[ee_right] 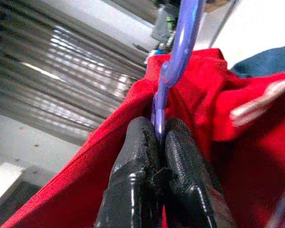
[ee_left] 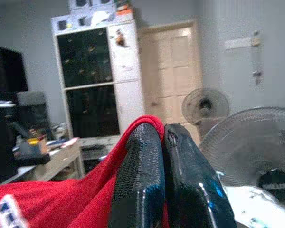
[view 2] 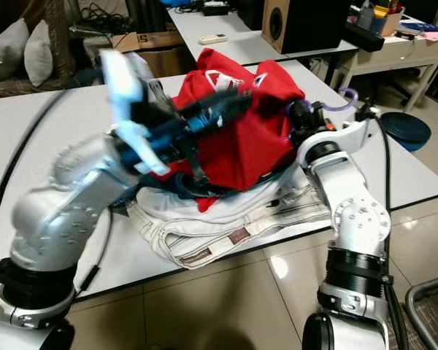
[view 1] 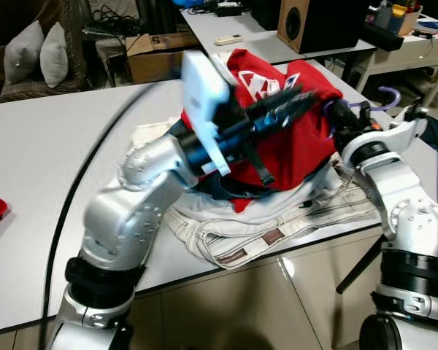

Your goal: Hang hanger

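Both grippers are pinched shut: the right gripper [ee_right: 157, 142] clamps the purple hanger [ee_right: 178, 52] just below its hook, and the left gripper [ee_left: 162, 142] has its fingers pressed together on a fold of the red shirt [view 1: 292, 138]. That shirt is not yet fully on the hanger, lifted between the two arms above a heap of pale trousers [view 1: 233, 233] on the white table [view 1: 44, 146].

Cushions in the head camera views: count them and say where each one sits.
2. Both grey cushions are on the wicker seat at the far left, behind the white table: one further left, the other right beside it. More may lie out of frame.
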Motion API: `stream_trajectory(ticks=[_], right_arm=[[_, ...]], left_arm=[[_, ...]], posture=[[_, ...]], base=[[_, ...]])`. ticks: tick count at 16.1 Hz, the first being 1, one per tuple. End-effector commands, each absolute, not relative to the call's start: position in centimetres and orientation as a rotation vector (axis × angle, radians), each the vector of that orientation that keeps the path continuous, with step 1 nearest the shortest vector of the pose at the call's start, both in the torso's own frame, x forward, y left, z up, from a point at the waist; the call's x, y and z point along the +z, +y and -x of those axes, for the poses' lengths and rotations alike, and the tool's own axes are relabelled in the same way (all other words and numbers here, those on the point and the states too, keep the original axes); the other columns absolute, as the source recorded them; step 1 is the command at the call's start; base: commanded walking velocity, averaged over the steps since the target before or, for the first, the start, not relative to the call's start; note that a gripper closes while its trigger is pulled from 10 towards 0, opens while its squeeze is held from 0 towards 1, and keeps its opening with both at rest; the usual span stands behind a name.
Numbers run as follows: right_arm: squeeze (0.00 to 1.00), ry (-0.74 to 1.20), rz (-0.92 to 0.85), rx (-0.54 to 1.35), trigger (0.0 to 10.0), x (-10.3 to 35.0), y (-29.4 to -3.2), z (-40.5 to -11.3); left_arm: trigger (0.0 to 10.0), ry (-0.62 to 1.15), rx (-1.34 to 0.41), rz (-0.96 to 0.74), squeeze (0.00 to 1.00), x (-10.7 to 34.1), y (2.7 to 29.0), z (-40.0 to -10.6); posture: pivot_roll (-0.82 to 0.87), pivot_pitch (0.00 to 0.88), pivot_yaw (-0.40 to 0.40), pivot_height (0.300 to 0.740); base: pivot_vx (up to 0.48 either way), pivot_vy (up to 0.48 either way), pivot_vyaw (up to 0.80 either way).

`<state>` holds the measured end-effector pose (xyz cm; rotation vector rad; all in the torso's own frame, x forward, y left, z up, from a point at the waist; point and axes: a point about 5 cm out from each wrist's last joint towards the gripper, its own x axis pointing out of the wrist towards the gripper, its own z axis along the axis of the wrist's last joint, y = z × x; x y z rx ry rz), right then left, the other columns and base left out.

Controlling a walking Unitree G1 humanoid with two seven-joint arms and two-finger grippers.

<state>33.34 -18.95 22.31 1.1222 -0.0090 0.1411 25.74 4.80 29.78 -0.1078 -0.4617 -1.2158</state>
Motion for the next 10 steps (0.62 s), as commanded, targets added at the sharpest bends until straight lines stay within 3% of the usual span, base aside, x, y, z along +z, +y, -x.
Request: stream_trajectory(ticks=[1,2,3,4,5,6,7,8,10], right_arm=[[0.0,-0.002,-1.128,0.155,10.0,22.2,-18.9,-33.1],[0.0,-0.008,-1.12,0.188,10.0,22.6,-18.6,-32.8],[0.0,-0.011,-1.112,0.199,10.0,22.8,-18.5,-32.7],[0.0,-0.018,-1.106,0.218,10.0,23.1,-18.4,-32.5],[0.0,-0.024,-1.107,0.225,10.0,23.3,-18.4,-32.4],[0.0,-0.047,-1.116,0.248,10.0,23.9,-18.5,-32.2],[0.0,-0.055,-1.115,0.256,10.0,24.1,-18.5,-32.2],[0.0,-0.071,-1.111,0.265,10.0,24.5,-18.6,-32.0],[0.0,-0.086,-1.103,0.266,10.0,24.9,-18.9,-31.9]], left_arm=[[1.0,-0.478,-1.152,0.04,0.0,30.5,4.9,-26.3],[0.0,-0.397,-1.007,-0.079,0.0,28.9,5.4,-28.4],[0.0,-0.362,-0.975,-0.126,0.0,28.2,5.6,-29.0],[1.1,-0.318,-0.959,-0.19,0.0,27.3,5.9,-29.4],[9.5,-0.289,-0.966,-0.174,0.0,27.0,5.9,-29.3],[10.0,-0.204,-0.984,-0.155,0.0,25.9,5.7,-29.3],[10.0,-0.175,-0.977,-0.161,0.28,25.5,5.7,-29.4],[10.0,-0.166,-0.98,-0.165,1.0,25.2,5.9,-29.3],[10.0,-0.191,-0.992,-0.156,1.0,25.5,6.4,-29.0]], posture=[[0.01,0.0,0.05,0.74],[0.0,0.0,0.052,0.74],[0.0,0.0,0.053,0.74],[0.0,0.0,0.053,0.74],[0.0,0.0,0.051,0.74],[0.0,0.0,0.051,0.74],[0.0,0.0,0.051,0.74],[0.0,0.0,0.05,0.74],[0.01,0.0,0.048,0.74]], base=[[0.0,0.0,0.0],[0.0,0.0,0.0],[0.0,0.0,0.0],[0.0,0.0,0.0],[0.0,0.0,0.0],[0.0,0.0,0.0],[0.0,0.0,0.0],[0.0,0.0,0.0],[0.0,0.0,0.0]])
